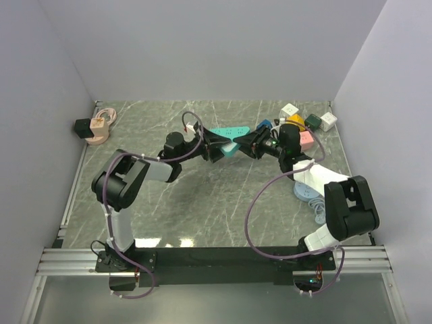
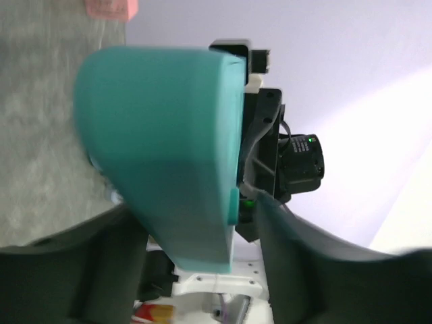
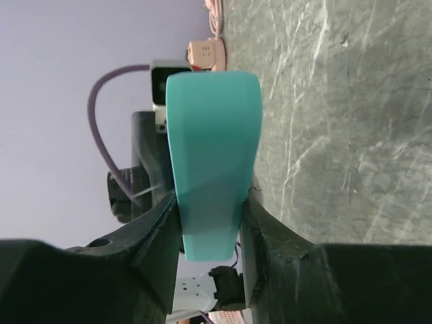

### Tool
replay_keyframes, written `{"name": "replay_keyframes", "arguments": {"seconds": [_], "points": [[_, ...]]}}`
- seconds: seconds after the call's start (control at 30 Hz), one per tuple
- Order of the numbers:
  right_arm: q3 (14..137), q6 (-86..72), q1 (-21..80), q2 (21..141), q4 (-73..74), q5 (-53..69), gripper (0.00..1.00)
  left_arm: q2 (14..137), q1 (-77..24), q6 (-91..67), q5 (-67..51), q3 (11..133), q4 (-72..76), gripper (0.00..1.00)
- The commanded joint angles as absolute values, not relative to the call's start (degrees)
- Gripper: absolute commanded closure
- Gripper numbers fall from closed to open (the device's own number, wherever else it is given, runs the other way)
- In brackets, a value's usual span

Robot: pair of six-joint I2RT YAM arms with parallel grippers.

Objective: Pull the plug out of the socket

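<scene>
Socket (image 1: 229, 132) face, overhead view only

A grey-green marbled table (image 1: 202, 202) with pale veins filled the booth, closed in by plain lavender-white walls (image 1: 216, 47) on three sides. An aluminium rail (image 1: 67, 262) ran along its near edge under soft, even light.

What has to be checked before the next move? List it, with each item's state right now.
1. left gripper clamped on the teal power strip: not ok; it is opening.
2. right gripper clamped on the same strip: ok.
3. One gripper on the plug itself: not ok; only the right one holds the strip's body.
4. Plug seated in this strip: cannot tell; no view shows one.
5. Pile of adapters clear of the right arm: not ok; it lies close beside it.
</scene>
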State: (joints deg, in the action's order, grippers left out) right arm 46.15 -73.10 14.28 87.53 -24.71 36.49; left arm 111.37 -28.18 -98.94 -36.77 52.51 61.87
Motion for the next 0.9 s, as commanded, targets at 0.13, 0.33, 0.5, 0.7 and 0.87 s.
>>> {"name": "replay_keyframes", "arguments": {"seconds": [0.13,0.33,0.5,0.7,0.87], "points": [[45.88,-65.15,5.03,75.77,-15.43,32.52,1.00,97.23,-29.63,-79.50,-33.76,49.30,33.27,0.01],[56.91,-46.02,-3.24,71.54,22.83,18.17,1.00,90.80,-26.99,-66.22,-20.67,53.60,3.38,0.01],[56.61,-42.01,-7.11,71.98,34.36,10.64,1.00,87.90,-24.44,-60.47,-14.59,55.72,-5.88,0.01],[49.84,-43.33,-12.64,73.30,37.61,6.43,1.00,85.43,-18.81,-58.10,-15.21,54.84,-7.64,0.01],[46.59,-43.42,-16.52,73.83,37.97,3.34,1.00,81.83,-14.86,-54.50,-11.78,55.90,-11.50,0.01]]}}
